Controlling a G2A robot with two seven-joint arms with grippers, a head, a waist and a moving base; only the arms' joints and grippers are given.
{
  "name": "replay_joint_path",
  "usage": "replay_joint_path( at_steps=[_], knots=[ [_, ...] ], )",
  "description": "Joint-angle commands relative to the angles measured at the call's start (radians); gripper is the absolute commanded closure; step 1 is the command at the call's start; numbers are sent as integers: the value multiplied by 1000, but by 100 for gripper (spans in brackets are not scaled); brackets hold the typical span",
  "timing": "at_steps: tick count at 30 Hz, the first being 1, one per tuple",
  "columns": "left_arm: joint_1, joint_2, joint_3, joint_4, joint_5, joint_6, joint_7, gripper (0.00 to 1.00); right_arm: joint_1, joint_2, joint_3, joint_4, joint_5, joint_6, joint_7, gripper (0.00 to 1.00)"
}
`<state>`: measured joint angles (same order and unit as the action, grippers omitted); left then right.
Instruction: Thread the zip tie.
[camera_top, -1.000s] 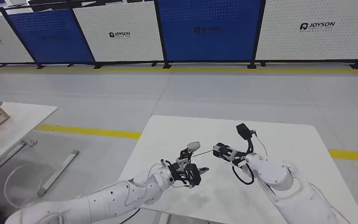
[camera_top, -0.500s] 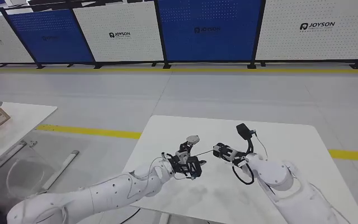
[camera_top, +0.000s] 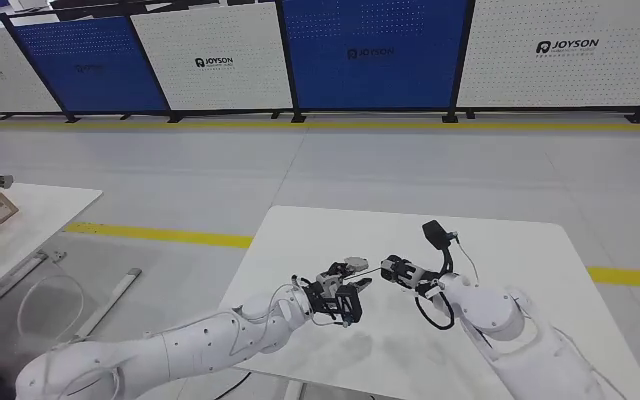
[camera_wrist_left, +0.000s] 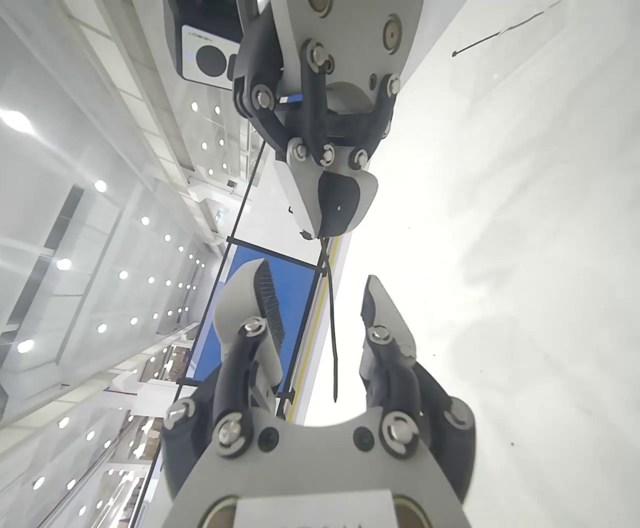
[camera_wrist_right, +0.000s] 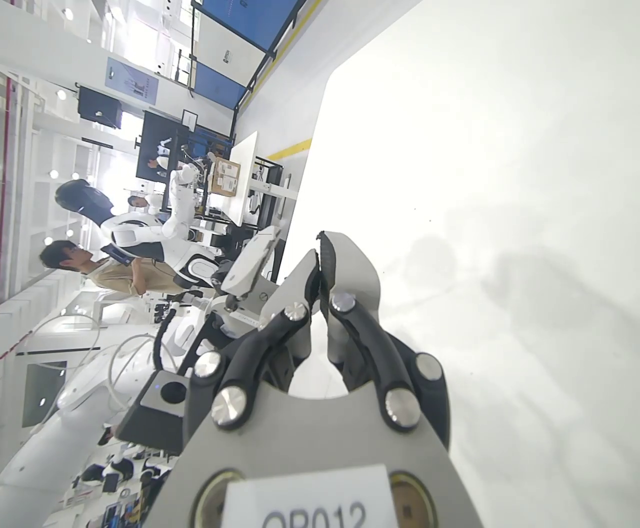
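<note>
- Two arms meet tip to tip above the white table (camera_top: 500, 240), with their grippers facing each other and close together.
- Left gripper (camera_wrist_left: 320, 302) is rolled so that one finger is on the table side and the other is away from it. Its fingers are spread wide, and the ribbed pad (camera_wrist_left: 267, 295) faces the gap.
- Right gripper (camera_wrist_right: 320, 255) points straight at the left one. Its fingers are pressed together, pinching the zip tie (camera_wrist_left: 332, 330) at their very tips.
- Zip tie is a thin black strip, nearly straight with a slight bend.
- It runs from the right gripper's tips into the gap between the left gripper's fingers and touches neither finger. Its free end lies near the left gripper's palm.
</note>
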<state>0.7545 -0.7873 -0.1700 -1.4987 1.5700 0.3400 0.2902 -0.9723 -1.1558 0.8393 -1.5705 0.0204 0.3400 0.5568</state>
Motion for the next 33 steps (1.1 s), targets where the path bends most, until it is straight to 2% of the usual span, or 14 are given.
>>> replay_joint_path(
  at_steps=[1, 4, 5, 7, 16, 17, 18, 24, 27, 28, 30, 33],
  knots=[
    [1, 0, 0, 0, 0, 0, 1, 83, 0, 0, 0, 0, 0, 0, 0, 100],
    [3, -1, 0, 2, 0, 0, 6, 89, 0, 0, 0, 0, 0, 0, 0, 100],
    [4, -2, 0, 3, 0, 0, 7, 95, 0, 0, 0, 0, 0, 0, 0, 100],
    [5, -3, 0, 4, 0, 0, 9, 100, 0, 0, 0, 0, 0, 0, 0, 100],
    [8, -5, 0, 8, 0, 0, 12, 100, 0, 0, 0, 0, 0, 0, 0, 100],
    [8, -6, 0, 9, 0, 0, 11, 100, 0, 0, 0, 0, 0, 0, 0, 73],
    [8, -6, 0, 9, 0, 0, 11, 100, -8, 0, 3, 0, -1, -5, -13, 0],
    [23, -3, 0, -11, 0, -7, -6, 100, -39, 4, 37, -20, -21, -23, -27, 0],
    [24, 4, 0, -50, 0, -76, -31, 100, -60, 10, 55, -37, -60, -39, -37, 0],
    [23, 10, 0, -71, 0, -115, -42, 100, -71, 13, 64, -46, -77, -56, -39, 0],
    [14, 22, -5, -94, 0, -142, -63, 100, -90, 19, 79, -57, -100, -80, -42, 0],
    [12, 48, -59, -124, -87, -218, -49, 100, -121, 25, 101, -77, -122, -109, -50, 0]
  ],
)
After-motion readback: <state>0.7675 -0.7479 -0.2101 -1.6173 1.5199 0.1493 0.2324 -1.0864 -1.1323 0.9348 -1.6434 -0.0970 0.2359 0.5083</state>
